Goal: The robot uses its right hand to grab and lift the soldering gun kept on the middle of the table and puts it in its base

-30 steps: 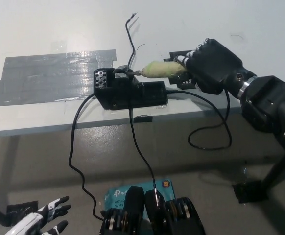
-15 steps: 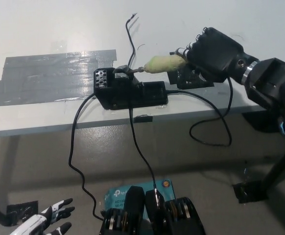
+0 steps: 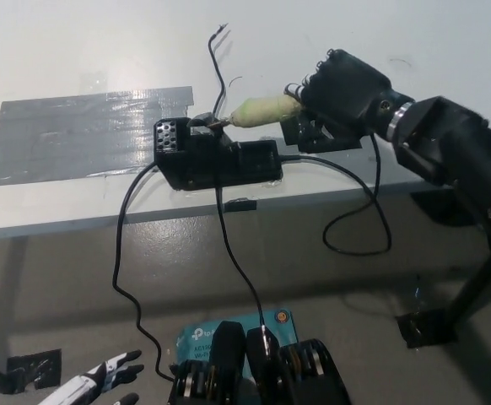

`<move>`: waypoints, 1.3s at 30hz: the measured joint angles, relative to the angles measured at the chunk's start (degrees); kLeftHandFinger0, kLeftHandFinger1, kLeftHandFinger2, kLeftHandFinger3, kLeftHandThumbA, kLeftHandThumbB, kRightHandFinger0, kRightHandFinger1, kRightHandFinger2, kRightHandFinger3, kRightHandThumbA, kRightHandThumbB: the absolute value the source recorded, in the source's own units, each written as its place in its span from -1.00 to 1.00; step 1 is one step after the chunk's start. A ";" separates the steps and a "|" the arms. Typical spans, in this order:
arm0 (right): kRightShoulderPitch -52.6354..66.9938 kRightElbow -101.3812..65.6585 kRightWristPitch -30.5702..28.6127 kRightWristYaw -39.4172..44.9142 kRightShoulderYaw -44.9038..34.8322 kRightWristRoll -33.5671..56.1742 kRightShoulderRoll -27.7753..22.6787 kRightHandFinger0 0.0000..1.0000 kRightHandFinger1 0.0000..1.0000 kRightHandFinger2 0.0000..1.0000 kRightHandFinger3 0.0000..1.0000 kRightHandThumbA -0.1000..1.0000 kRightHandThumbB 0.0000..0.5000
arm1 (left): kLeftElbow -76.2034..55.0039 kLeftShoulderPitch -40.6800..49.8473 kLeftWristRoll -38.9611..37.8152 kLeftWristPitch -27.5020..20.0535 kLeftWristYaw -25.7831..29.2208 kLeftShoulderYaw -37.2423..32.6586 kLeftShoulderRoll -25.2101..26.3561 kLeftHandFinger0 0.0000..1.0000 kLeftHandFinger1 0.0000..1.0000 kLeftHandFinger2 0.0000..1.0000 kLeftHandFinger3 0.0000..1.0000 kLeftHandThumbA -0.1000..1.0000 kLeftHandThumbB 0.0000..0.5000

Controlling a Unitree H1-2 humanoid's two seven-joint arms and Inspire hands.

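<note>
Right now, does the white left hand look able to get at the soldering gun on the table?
Probably not. The left hand hangs low at the frame's bottom left, well below the table edge, while the soldering gun is up at the base, already held by the right hand.

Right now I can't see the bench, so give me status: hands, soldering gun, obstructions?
Right hand shut on soldering gun, tip at the base. Left hand open, low, idle. Black cable crosses near the tip.
</note>
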 measured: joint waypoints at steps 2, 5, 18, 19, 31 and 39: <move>-0.11 1.19 0.00 -1.61 0.92 -0.05 0.05 -1.00 -0.98 -0.16 -0.94 -0.88 -0.45 | -0.03 -0.01 0.30 0.00 0.01 -0.30 -0.02 1.00 1.00 1.00 1.00 0.35 -0.24; -0.60 3.85 0.06 -4.44 2.59 -0.14 0.52 -1.00 -0.95 -0.14 -0.87 -0.86 -0.48 | -0.17 -0.10 0.59 -0.01 0.00 -0.65 -0.11 1.00 1.00 1.00 1.00 0.33 -0.26; -1.47 3.67 0.51 -7.36 4.47 -0.48 0.76 -1.00 -0.78 0.01 -0.76 -0.98 -0.32 | -0.69 -0.59 1.33 0.10 -0.04 -1.58 -0.15 1.00 1.00 1.00 1.00 0.34 -0.38; -1.80 3.50 0.51 -7.10 4.62 -0.56 0.78 -1.00 -0.79 -0.01 -0.73 -0.95 -0.31 | -0.78 -0.58 1.38 0.12 -0.03 -1.58 -0.15 1.00 1.00 1.00 1.00 0.33 -0.37; -8.12 3.23 -2.36 -6.85 6.95 -2.36 1.76 -1.00 -1.00 -0.31 -0.89 -1.00 -0.18 | -0.96 -0.69 1.53 0.36 -0.04 -1.55 -0.14 1.00 1.00 1.00 1.00 0.29 -0.41; -8.59 2.35 -2.51 -6.38 7.67 -3.08 1.66 -1.00 -1.00 -0.22 -0.76 -0.79 -0.26 | -1.07 -0.81 2.29 0.42 -0.04 -1.56 -0.11 1.00 1.00 1.00 1.00 0.44 -0.21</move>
